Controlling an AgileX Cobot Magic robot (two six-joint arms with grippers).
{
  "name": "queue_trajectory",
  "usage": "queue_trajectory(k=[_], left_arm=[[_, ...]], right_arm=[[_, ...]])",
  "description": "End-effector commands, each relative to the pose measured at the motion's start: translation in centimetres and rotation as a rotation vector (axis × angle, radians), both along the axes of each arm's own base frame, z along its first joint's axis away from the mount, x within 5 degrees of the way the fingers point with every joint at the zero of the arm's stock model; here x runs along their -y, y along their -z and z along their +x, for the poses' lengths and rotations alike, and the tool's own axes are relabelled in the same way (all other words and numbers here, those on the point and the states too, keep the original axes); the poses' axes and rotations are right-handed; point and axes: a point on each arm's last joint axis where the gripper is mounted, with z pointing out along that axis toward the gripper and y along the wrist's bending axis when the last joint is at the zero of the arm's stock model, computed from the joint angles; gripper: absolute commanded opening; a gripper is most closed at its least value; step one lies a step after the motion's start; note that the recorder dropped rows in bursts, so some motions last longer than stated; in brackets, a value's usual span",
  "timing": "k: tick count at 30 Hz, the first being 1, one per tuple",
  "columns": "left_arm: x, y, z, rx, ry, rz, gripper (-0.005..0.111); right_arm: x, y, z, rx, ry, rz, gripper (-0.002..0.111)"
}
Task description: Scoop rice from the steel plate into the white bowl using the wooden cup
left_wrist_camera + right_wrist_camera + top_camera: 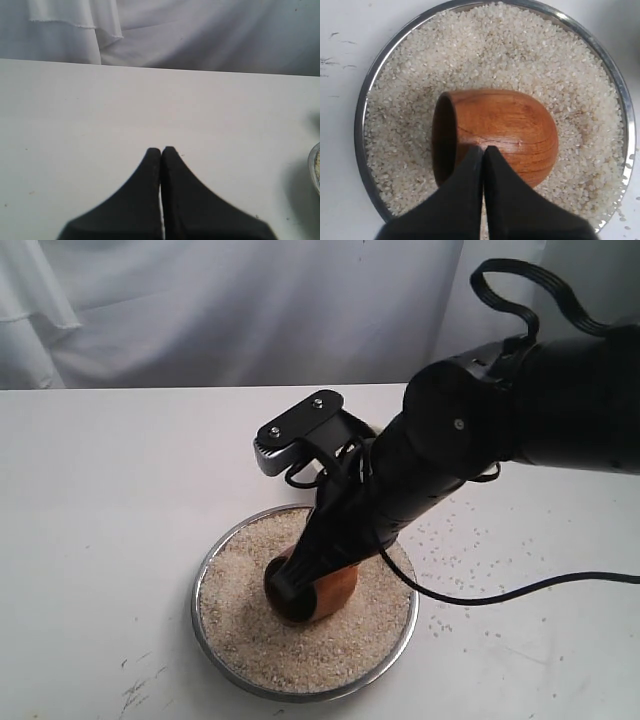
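On the white desk [100, 490], toward 6 o'clock in the exterior view, the steel plate [360, 125] is seen filled with rice [250, 640], and loose grains [460, 540] are scattered past its 2 o'clock rim. The wooden cup [505, 125] is laid on its side mid-plate, mouth turned toward 9 o'clock, and the right tool [483, 149] is clenched, its tips pressed together at the cup's upturned wall with nothing between them. The left tool [161, 150] is likewise clenched and empty, held over the desk apart from the plate.

The black robot arm [430, 460] hides the far rim of the wide shiny steel plate [196, 605] and most of the glossy reddish-brown wooden cup [335, 598]; the left wrist view's edge clips the plate.
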Motion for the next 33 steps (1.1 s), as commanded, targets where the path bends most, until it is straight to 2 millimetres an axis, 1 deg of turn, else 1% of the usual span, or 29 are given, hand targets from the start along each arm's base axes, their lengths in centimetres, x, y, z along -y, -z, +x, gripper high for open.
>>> queue_trajectory(k=[1,4,12,17,21,24,28,30,33], left_arm=[[0.0,0.0,0.0,0.012,0.003,0.002,0.000],[0.0,0.0,0.0,0.012,0.003,0.002,0.000],[0.0,0.0,0.0,0.012,0.003,0.002,0.000],[0.0,0.0,0.0,0.012,0.003,0.002,0.000],[0.0,0.0,0.0,0.012,0.003,0.002,0.000],[0.0,0.0,0.0,0.012,0.003,0.002,0.000],[0.0,0.0,0.0,0.012,0.003,0.002,0.000],[0.0,0.0,0.0,0.012,0.003,0.002,0.000],[0.0,0.0,0.0,0.012,0.003,0.002,0.000]], right_arm=[[-0.7,1.4,-0.3,-0.041,-0.023,-0.007,0.000],[-1.1,2.3,-0.3,-0.042,-0.034,-0.014,0.000],[-1.3,2.3,-0.1,-0.030,-0.025,0.006,0.000],[-1.5,2.1,0.1,0.006,-0.044,0.024,0.000],[-1.2,1.0,-0.2,0.037,-0.098,0.022,0.000],[-0.6,-0.6,-0.8,0.080,-0.174,0.011,0.000],[1.4,-2.7,-0.5,0.149,-0.260,-0.028,0.000],[2.3,-2.9,-0.1,0.170,-0.282,-0.045,0.000],[4.3,-2.1,0.6,0.192,-0.356,-0.096,0.000]])
